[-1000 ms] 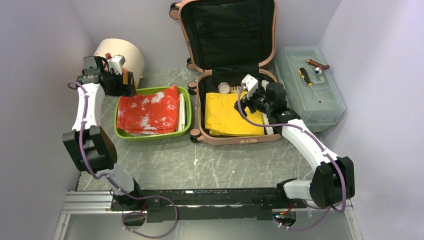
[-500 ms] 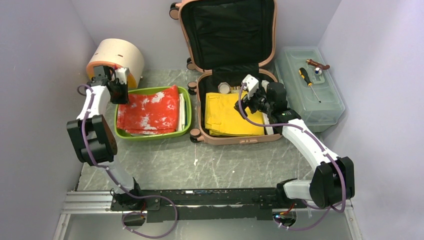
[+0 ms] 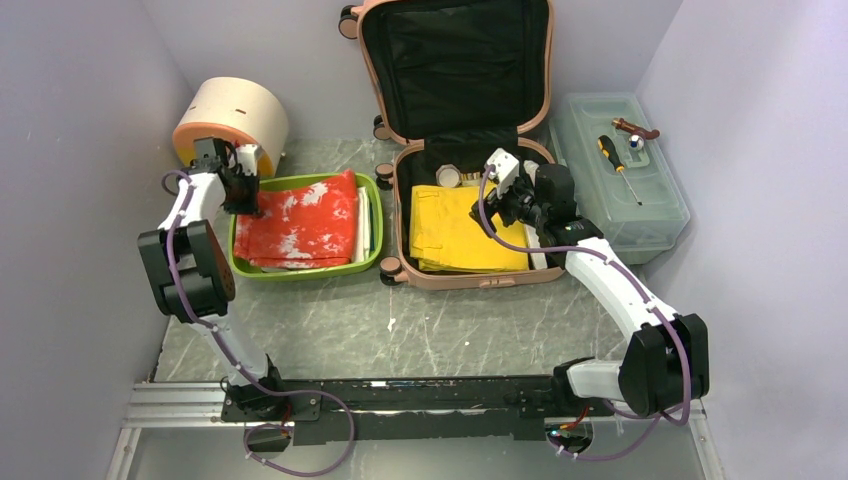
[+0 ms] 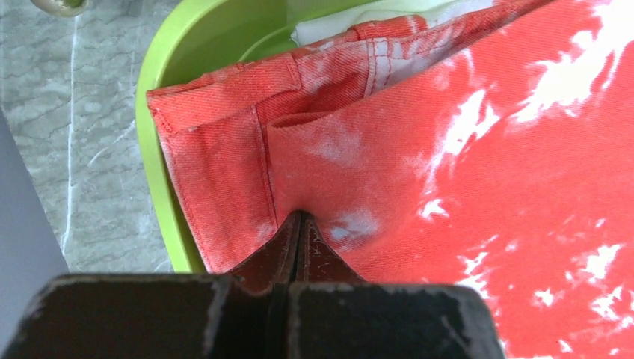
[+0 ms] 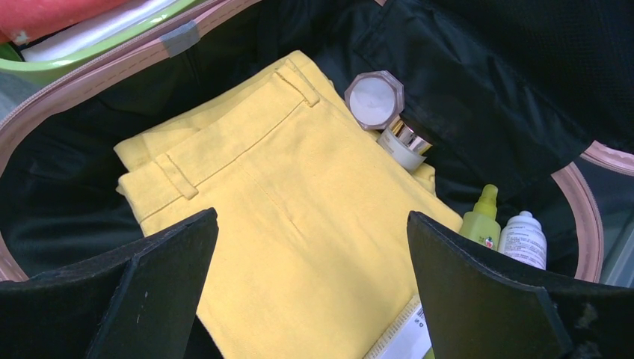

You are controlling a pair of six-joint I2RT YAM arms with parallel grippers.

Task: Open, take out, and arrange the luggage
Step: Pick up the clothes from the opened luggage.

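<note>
At far left, the left gripper (image 4: 299, 224) has its jaws pressed together, tips against the red cloth (image 4: 486, 149) in the green tray (image 4: 157, 149). Rightward, the right gripper (image 5: 310, 217) hangs with jaws spread wide over yellow trousers (image 5: 247, 149) inside the luggage (image 3: 470, 281), lying open at far centre.

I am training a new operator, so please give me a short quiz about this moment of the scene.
1. True or false: the right gripper is open above the yellow trousers inside the luggage.
2. Where does the red cloth lie? A the green tray; B the luggage; C the right gripper.
3. Fill in: the left gripper is ____ (open or shut).
Key: 1 true; 2 A; 3 shut.
</note>
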